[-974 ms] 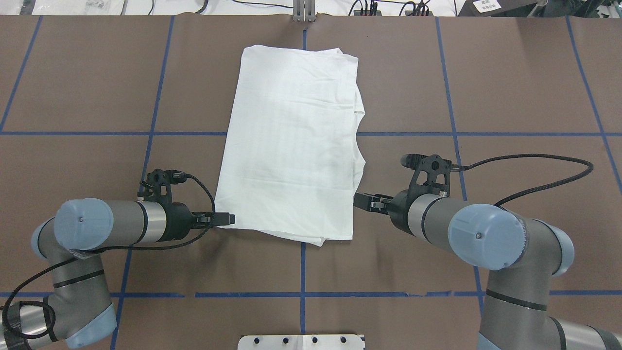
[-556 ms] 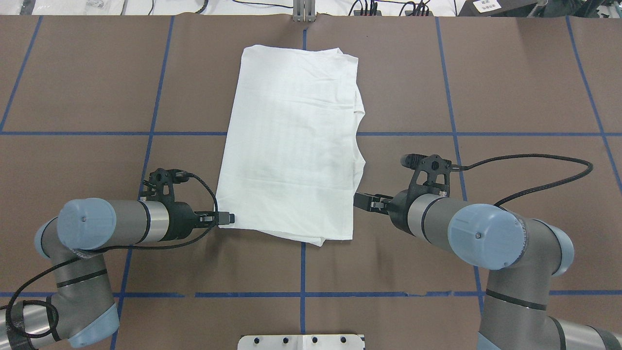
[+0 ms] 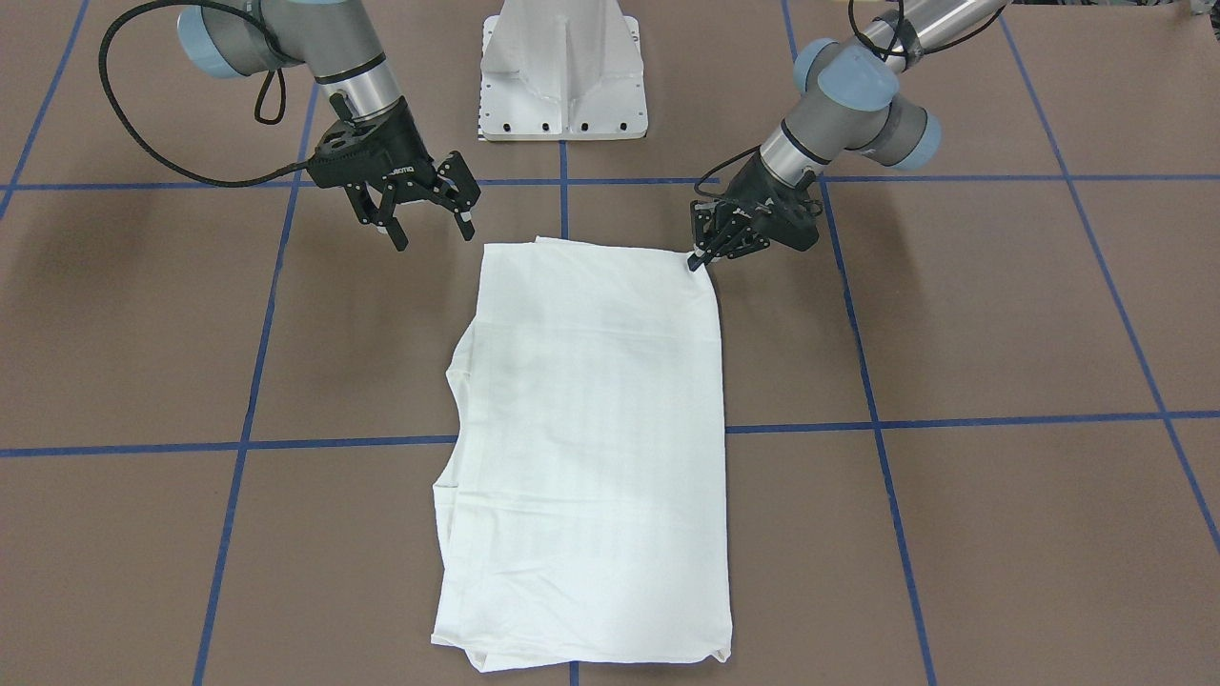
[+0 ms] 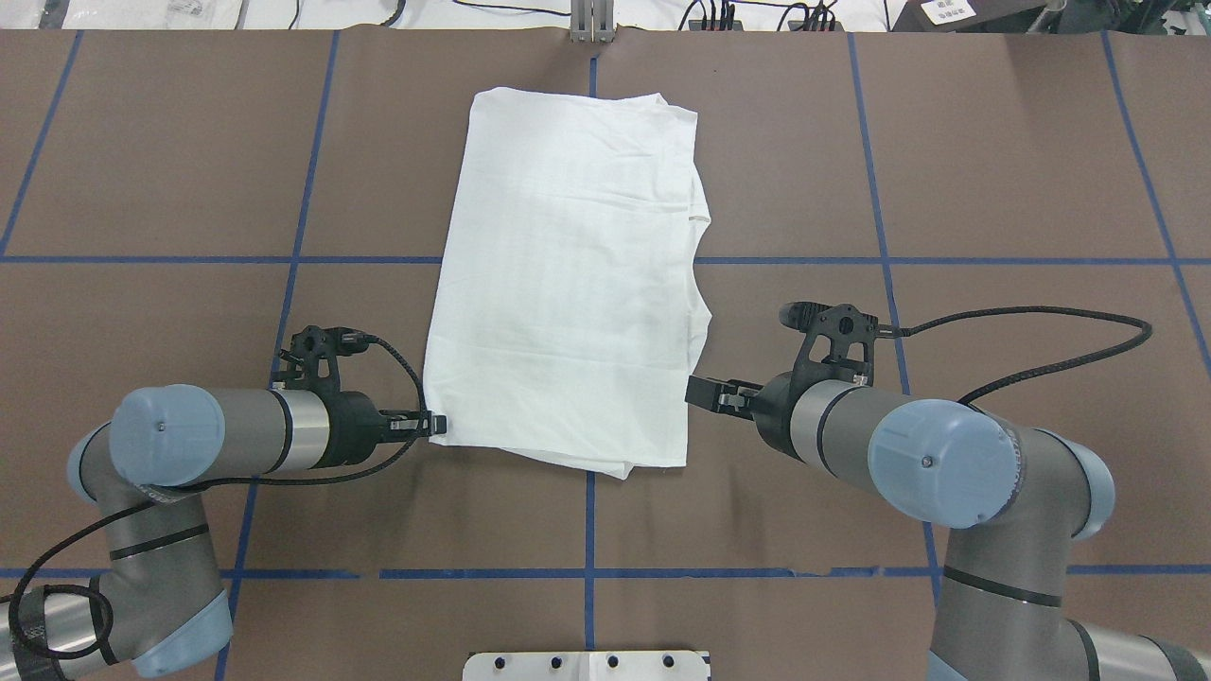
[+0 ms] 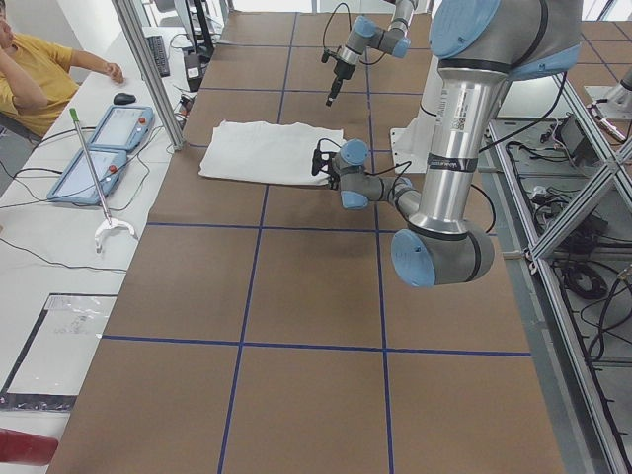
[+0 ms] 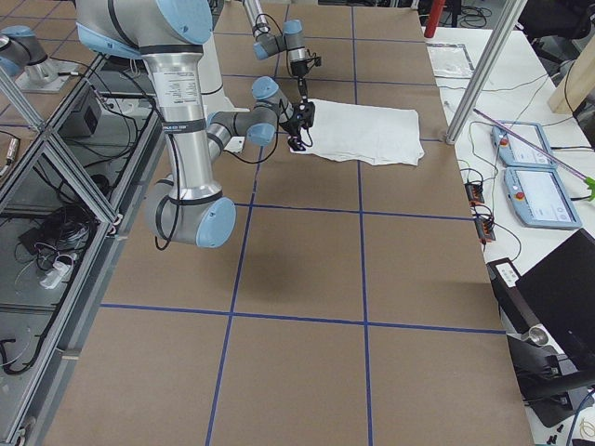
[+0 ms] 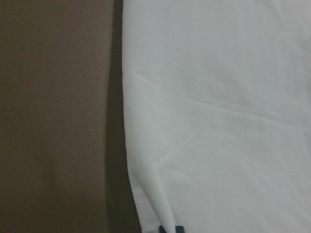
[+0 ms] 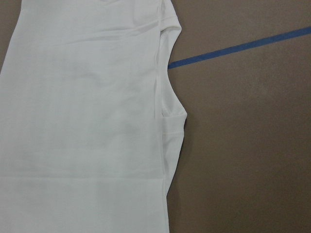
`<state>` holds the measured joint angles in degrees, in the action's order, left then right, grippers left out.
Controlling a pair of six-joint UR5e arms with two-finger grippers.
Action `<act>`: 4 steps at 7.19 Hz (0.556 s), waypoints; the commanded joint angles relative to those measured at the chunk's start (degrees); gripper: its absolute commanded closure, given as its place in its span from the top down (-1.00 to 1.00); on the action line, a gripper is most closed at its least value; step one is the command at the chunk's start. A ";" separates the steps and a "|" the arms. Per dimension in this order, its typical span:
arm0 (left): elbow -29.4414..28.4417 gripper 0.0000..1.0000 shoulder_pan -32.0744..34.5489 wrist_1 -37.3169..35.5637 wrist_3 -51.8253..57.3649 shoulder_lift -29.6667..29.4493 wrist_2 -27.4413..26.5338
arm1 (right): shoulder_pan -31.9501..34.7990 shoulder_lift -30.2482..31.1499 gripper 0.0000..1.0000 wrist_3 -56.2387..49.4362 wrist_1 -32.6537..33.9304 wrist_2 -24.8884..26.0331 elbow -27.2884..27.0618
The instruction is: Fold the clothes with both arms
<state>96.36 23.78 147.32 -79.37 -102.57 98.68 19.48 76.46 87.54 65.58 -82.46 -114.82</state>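
table (image 4: 142,142): brown, gridded with blue tape; your shirt lies on it.
T-shirt (image 4: 568,274): white, folded into a long flat panel along the table's middle line, one short end toward the robot.
right gripper (image 3: 431,229): you'll see its fingers spread wide with nothing between them, just beside the shirt's near corner, clear of the cloth.
left gripper (image 3: 696,262): fingers pinched together on the shirt's other near corner, low at the table.

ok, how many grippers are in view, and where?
2. Left gripper: jaws closed on the T-shirt at its corner nearest the robot. Right gripper: jaws open, beside the other near corner, not touching the cloth.
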 commanded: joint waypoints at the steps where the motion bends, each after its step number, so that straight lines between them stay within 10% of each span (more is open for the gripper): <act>1: 0.06 -1.00 0.04 0.07 0.00 0.09 -0.24 | -2.94 -2.70 0.96 11.80 6.88 0.46 0.21; 4: 0.23 -1.00 0.13 0.24 0.00 0.17 -0.33 | -7.08 -15.25 0.89 28.07 23.87 0.37 4.83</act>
<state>96.50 23.89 147.49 -79.37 -102.46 98.38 13.80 66.52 109.40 83.88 -82.07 -113.18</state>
